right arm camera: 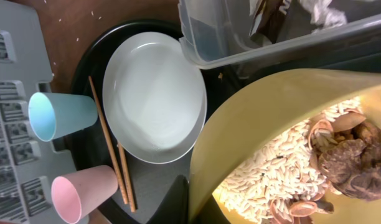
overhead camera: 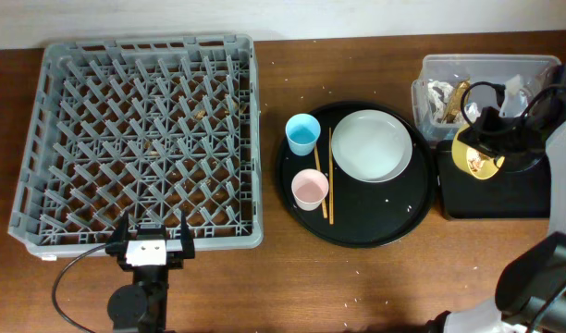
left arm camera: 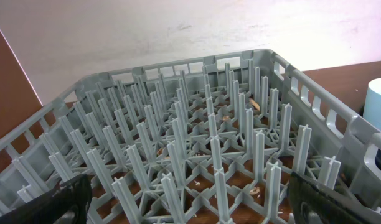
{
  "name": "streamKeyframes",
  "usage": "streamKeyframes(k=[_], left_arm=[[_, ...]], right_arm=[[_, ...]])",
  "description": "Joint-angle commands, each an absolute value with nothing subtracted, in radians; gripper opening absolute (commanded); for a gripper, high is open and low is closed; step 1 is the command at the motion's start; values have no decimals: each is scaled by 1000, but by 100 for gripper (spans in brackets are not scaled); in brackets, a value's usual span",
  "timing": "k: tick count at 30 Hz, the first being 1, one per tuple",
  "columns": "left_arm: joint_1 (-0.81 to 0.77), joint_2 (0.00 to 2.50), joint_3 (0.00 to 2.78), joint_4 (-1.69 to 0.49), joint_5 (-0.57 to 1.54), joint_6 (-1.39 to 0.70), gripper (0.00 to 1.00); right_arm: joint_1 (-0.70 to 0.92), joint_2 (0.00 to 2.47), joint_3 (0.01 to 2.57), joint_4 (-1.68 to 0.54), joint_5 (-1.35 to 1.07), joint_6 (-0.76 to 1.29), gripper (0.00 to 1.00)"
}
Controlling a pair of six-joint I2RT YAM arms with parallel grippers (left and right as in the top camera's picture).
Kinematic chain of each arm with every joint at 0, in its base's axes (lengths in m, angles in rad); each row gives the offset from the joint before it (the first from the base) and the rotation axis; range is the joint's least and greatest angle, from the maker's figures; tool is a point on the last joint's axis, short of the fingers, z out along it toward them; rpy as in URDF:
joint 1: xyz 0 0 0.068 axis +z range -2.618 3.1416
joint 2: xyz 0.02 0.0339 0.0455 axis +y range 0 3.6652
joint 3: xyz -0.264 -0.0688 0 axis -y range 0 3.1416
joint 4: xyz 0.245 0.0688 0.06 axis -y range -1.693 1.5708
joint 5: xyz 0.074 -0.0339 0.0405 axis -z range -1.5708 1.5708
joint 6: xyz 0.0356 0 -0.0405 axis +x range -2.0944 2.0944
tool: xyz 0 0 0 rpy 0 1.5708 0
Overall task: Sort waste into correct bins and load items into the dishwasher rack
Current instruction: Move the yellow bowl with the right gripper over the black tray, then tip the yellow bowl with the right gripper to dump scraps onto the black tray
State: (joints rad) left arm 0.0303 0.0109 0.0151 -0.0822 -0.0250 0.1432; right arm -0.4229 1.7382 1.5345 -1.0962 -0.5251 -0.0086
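Observation:
My right gripper (overhead camera: 486, 137) is shut on the rim of the yellow bowl (overhead camera: 474, 159) and holds it tilted over the shallow black tray (overhead camera: 505, 196). The right wrist view shows the bowl (right arm camera: 271, 124) with rice grains and brown scraps (right arm camera: 290, 171) inside, its rim between my fingers (right arm camera: 206, 199). The clear tub (overhead camera: 491, 67) behind holds napkins (overhead camera: 516, 88) and a wrapper (overhead camera: 445, 97). The white plate (overhead camera: 372, 144), blue cup (overhead camera: 302, 133), pink cup (overhead camera: 310, 189) and chopsticks (overhead camera: 326, 176) lie on the round black tray. My left gripper (overhead camera: 153, 236) is open and empty at the grey rack's (overhead camera: 144, 139) front edge.
The round black tray (overhead camera: 357, 227) sits between the rack and the bins. Rice grains lie scattered on the rack floor (left arm camera: 253, 106) and on the brown table (overhead camera: 357, 287). The left wrist view shows the rack's pegs between my open fingers (left arm camera: 190, 205) and the blue cup (left arm camera: 378, 99) at right.

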Motion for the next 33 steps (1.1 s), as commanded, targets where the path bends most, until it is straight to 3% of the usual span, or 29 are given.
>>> streamKeyframes(k=[1,7,14,33], left_arm=[[31,6,9,-83,-14,163,99],[31,6,9,-83,-14,163,99],[31,6,9,-83,-14,163,99],[31,6,9,-83,-14,163,99]], right_arm=[[-457,1774,1546,-1094,-595,-30,4],[-520,1797,1534,-1092,-664,-30,4],[-599,1804,1428,-1069,-926,-169,4],[-602,1804,1423,-1125,-1071,-347,4]])
